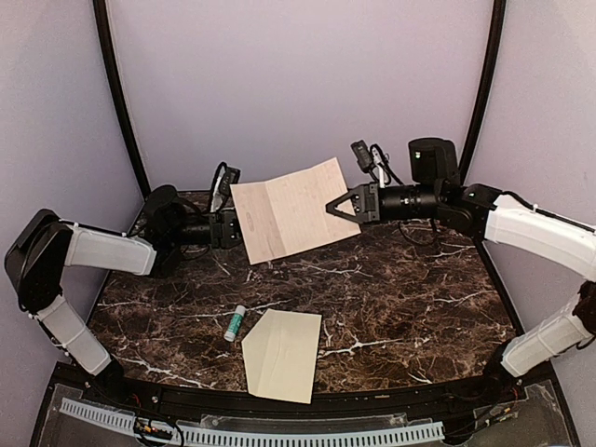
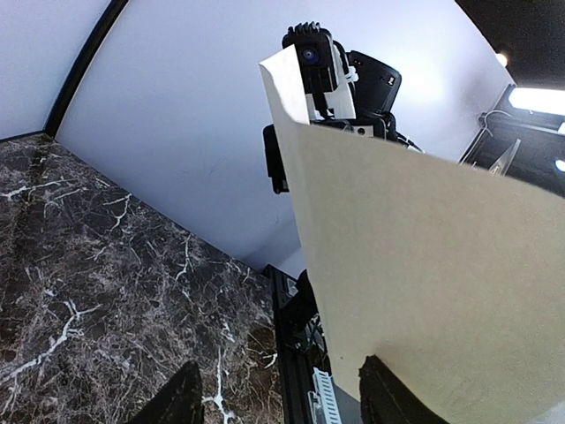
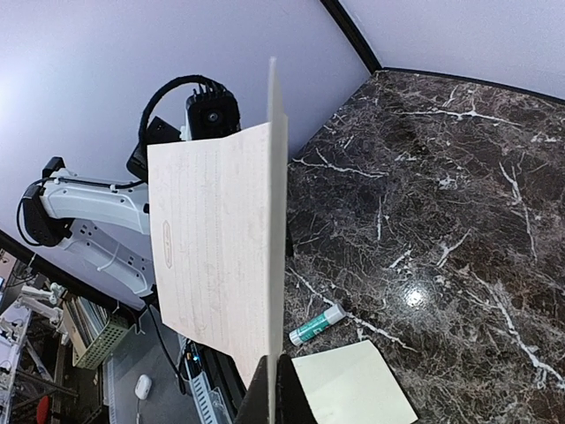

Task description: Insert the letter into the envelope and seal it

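Observation:
The tan letter (image 1: 293, 209) hangs in the air over the back of the table, with a fold crease near its left end. My right gripper (image 1: 328, 207) is shut on its right edge; in the right wrist view the closed fingertips (image 3: 274, 389) pinch the sheet (image 3: 216, 238) edge-on. My left gripper (image 1: 233, 228) is open at the letter's left edge. In the left wrist view the sheet (image 2: 424, 283) lies against one finger (image 2: 388, 397), and the other finger (image 2: 177, 399) stands far off. The cream envelope (image 1: 282, 354) lies flat near the front edge and also shows in the right wrist view (image 3: 353, 389).
A green-and-white glue stick (image 1: 235, 322) lies just left of the envelope, also in the right wrist view (image 3: 316, 325). The dark marble table (image 1: 419, 298) is ringed by purple walls and black frame posts.

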`<state>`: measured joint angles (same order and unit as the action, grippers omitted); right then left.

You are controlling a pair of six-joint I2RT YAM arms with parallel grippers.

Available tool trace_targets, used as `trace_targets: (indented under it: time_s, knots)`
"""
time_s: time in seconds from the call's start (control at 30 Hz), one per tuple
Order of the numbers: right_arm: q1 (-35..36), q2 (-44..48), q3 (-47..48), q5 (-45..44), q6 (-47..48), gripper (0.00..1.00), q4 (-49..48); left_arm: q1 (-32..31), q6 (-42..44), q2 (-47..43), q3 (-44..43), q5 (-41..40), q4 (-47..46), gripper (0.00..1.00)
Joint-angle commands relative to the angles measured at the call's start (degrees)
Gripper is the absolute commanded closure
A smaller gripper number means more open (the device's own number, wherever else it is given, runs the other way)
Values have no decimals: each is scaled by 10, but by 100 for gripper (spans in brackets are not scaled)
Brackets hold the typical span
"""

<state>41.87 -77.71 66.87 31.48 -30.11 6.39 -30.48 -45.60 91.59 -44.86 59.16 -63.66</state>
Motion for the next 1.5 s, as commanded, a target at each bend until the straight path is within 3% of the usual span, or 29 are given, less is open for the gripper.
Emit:
trace_targets:
  time_s: [0.0, 0.23, 0.47, 0.93, 1.07, 1.4, 1.47]
  knots:
    - [8, -10, 23, -11, -1, 100, -31, -5, 23, -11, -17, 7, 19, 39]
    - [8, -10, 23, -89, 8, 100, 1, -5, 77, -45, -5, -21, 102, 35]
    - [10, -17, 16, -72, 5, 100, -17, -9, 100, -64, -4, -33, 131, 25]
    - [32, -46, 20, -70, 4, 100, -39, -33, 92, -26, -50, -46, 135, 22]
    - [35, -46, 16, -65, 2, 100, -49, -35, 84, -11, -55, -54, 126, 29]
    - [37, -44, 3, -57, 1, 100, -62, -40, 54, 13, -68, -64, 100, 63]
    - [35, -45, 1, -55, 2, 100, -61, -42, 50, 17, -72, -64, 98, 67]
